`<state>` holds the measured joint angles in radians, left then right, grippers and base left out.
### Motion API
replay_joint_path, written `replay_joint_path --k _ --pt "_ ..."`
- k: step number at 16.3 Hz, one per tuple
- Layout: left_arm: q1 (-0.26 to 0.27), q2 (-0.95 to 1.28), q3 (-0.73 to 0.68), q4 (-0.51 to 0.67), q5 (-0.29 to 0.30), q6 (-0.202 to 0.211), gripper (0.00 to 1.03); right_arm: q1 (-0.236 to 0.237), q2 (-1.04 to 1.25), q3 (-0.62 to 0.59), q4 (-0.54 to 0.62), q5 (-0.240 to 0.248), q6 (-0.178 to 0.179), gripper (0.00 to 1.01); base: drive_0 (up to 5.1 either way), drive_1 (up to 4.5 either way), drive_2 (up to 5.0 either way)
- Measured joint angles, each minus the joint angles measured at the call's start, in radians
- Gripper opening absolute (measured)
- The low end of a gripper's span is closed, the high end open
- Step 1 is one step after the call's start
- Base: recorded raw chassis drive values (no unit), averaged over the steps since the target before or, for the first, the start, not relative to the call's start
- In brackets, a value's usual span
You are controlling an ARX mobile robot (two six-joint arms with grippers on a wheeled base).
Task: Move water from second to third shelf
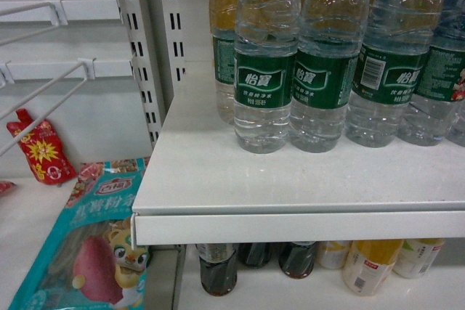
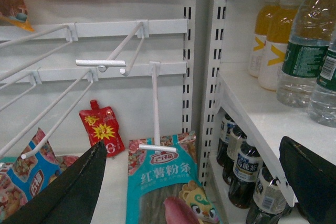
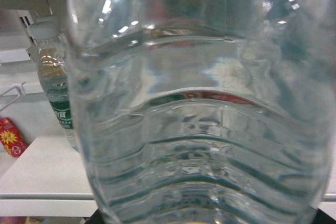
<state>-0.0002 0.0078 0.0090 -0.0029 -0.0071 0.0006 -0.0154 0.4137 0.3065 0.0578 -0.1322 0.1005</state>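
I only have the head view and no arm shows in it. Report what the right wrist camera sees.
Observer: A clear ribbed water bottle fills nearly the whole frame, right up against the lens. I cannot tell whether it is gripped.
Operator: Now give me the left arm.
Observer: The left gripper is open and empty, its fingers spread wide, facing the wire peg hooks.
Operator: Describe the row under the shelf.
Observer: The dark bottles there carry pale silvery-grey labels.
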Motion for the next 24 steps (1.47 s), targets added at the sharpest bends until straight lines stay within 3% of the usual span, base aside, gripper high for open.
replay_joint_path --k 2,13,15,20,22,24 --pt "0.000 0.000 0.000 -0.002 0.003 0.000 0.98 0.001 -0.003 0.000 -0.005 0.022 0.000 0.41 0.0 0.00 0.0" --pt "0.000 0.000 0.000 -0.001 0.006 0.000 0.98 -0.004 -0.003 0.000 -0.004 0.023 0.000 0.41 0.0 0.00 0.0" --pt "0.000 0.000 0.000 0.000 0.006 0.000 0.98 -0.008 0.016 -0.019 0.110 -0.038 0.014 0.41 0.0 0.00 0.0" --pt "0.000 0.000 0.000 -0.001 0.006 0.000 0.98 0.149 0.143 -0.013 0.227 -0.008 0.023 0.41 0.0 0.00 0.0" --pt "0.000 0.000 0.000 -0.001 0.006 0.000 0.98 0.181 0.203 -0.040 0.267 -0.002 0.013 0.41 0.0 0.00 0.0" --pt "0.000 0.000 0.000 -0.001 0.006 0.000 0.98 0.179 0.316 -0.068 0.346 -0.005 0.001 0.41 0.0 0.00 0.0"
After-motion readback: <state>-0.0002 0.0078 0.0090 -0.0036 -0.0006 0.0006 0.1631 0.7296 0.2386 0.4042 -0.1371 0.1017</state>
